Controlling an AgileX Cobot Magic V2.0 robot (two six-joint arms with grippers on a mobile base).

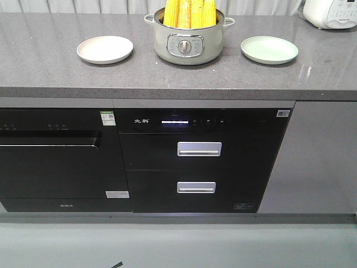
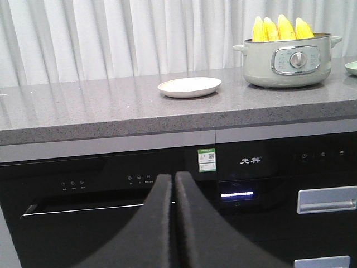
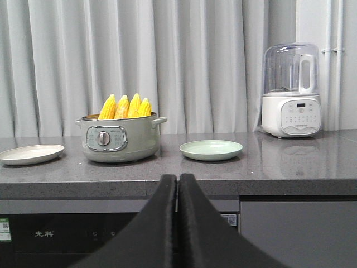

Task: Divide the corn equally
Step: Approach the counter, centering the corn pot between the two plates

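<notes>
Grey worktop (image 1: 56, 72) bears corn (image 1: 189, 12), seemingly four cobs, in a pot (image 1: 187, 44) between two plates (image 1: 105, 49); first pick pending, left gripper (image 2: 170, 178) and right gripper (image 3: 177, 178), clenched empty, must open.

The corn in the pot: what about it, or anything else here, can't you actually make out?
- Corn: the lower parts are hidden by the pot wall in every view, and the front view's top edge cuts off the tips.
- Cob count: both wrist views show four tips; any cob lying lower would be hidden.
- Green plate: in the left wrist view, cut by the right edge.
- White appliance: in the front view, cut by the top corner.
</notes>
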